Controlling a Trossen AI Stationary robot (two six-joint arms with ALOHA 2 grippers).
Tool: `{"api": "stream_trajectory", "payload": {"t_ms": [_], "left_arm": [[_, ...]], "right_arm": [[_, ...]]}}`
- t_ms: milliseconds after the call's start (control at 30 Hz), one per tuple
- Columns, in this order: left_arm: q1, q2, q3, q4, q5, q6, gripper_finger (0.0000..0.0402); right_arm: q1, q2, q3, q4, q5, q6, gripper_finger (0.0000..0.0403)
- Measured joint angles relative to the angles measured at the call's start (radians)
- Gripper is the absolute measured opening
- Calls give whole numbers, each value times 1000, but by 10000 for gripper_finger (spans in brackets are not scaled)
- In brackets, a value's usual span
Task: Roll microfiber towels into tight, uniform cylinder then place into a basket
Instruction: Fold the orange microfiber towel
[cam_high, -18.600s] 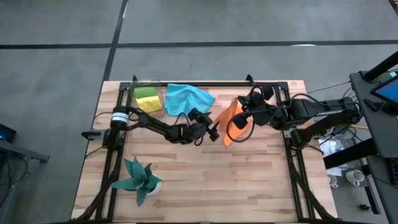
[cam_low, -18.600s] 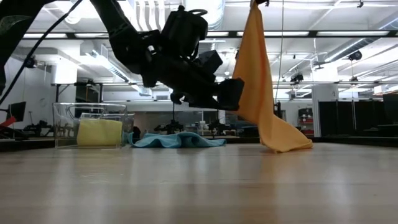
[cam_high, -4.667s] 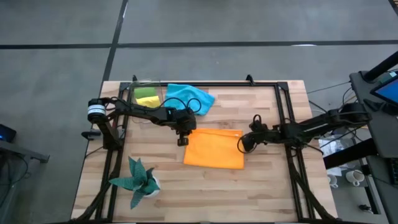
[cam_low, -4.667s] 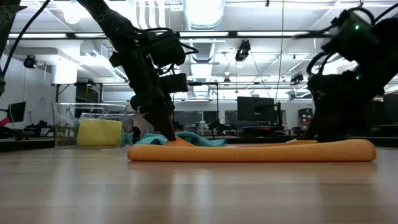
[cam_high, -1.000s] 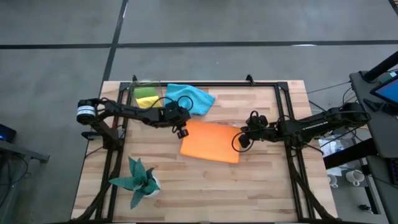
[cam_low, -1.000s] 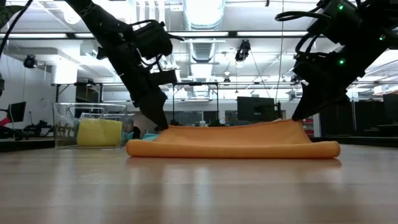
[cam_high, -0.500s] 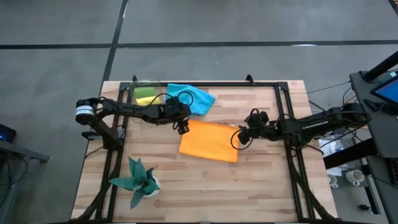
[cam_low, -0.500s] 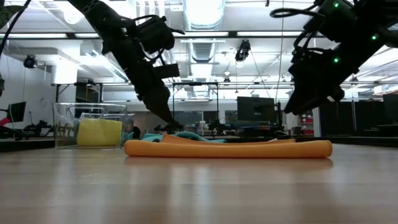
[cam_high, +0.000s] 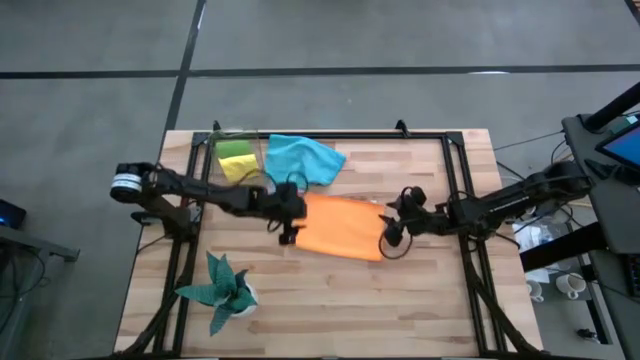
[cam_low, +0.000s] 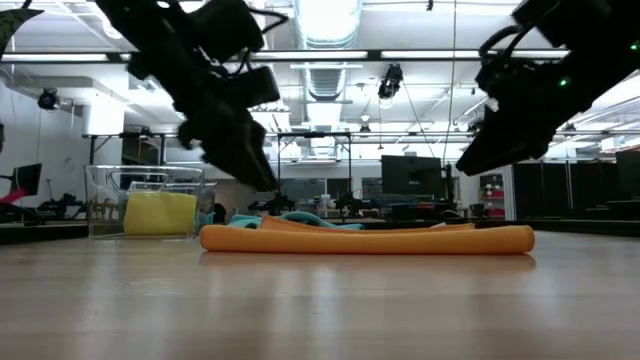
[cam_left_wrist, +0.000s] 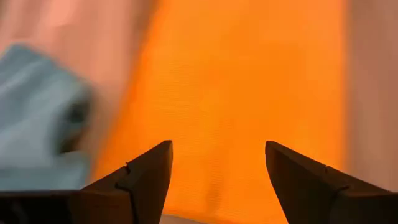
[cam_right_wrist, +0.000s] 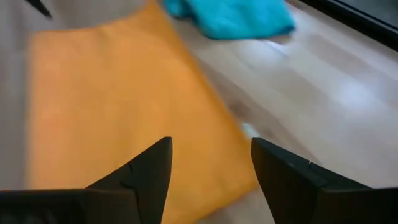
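High view, looking straight down: a wooden tabletop (cam_high: 330, 290) with a black metal frame (cam_high: 430, 136) around its working area. An orange towel (cam_high: 340, 226) lies flat near the middle, folded into a rough rectangle. A bright blue towel (cam_high: 300, 158) lies crumpled just behind it, toward the far edge. At the far left corner stands the clear basket (cam_high: 232, 140), with a lime green towel (cam_high: 234, 148) and a yellow towel (cam_high: 238, 166) inside it.

The left tool (cam_high: 287, 234) sits at the orange towel's left edge, and the right tool (cam_high: 388, 238) at its right edge. Each arm reaches in from its own side of the tabletop.

From the low view, the orange towel (cam_low: 365, 238) reads as a long, low strip on the wood, and both tools hang above it without touching it. The basket (cam_low: 105, 180) shows at the left with the yellow towel (cam_low: 160, 213) inside.

In the left wrist view, the left tool (cam_left_wrist: 217, 168) has its two fingers spread wide over the orange cloth (cam_left_wrist: 249, 81), holding nothing. In the right wrist view, the right tool (cam_right_wrist: 211, 165) is likewise spread and empty above the orange towel (cam_right_wrist: 118, 118), with the blue towel (cam_right_wrist: 230, 15) beyond it.

A dark teal spiky plant (cam_high: 222, 288) stands near the front left, apparently in a white pot.
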Motion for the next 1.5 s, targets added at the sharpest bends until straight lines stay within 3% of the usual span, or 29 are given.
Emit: {"api": "stream_trajectory", "payload": {"t_ms": [100, 200, 300, 367, 433, 533, 567, 833, 1067, 1300, 1500], "left_arm": [[-90, 9, -7, -1, -47, 18, 230], [-171, 26, -16, 12, -181, 26, 192], [-221, 52, -36, 27, -276, 9, 115], [-230, 77, -39, 40, -280, -29, 46], [-230, 98, -41, 44, -280, -63, 15], [-230, 133, -41, 75, -281, -82, 5], [-230, 142, -42, 74, -281, -88, 3], [-241, 190, -43, 99, -189, -185, 0], [-258, 221, -41, 140, -173, -287, 0], [-272, 243, -43, 230, -121, -367, 0], [-273, 245, -43, 251, -86, -372, 0]], "right_arm": [[61, 8, -13, 88, 0, -46, 214], [117, 22, -38, 232, -1, -102, 210], [154, 58, -75, 372, -1, -124, 188], [168, 95, -89, 421, -2, -111, 158], [173, 160, -90, 467, -2, -85, 115], [173, 271, -75, 538, -8, -64, 35], [173, 313, -62, 570, -22, -64, 24], [173, 534, 50, 596, -115, -64, 9], [172, 540, 58, 445, -153, -53, 9], [170, 445, 57, 243, -150, -53, 9], [170, 387, 55, 172, -150, -53, 9]]}}
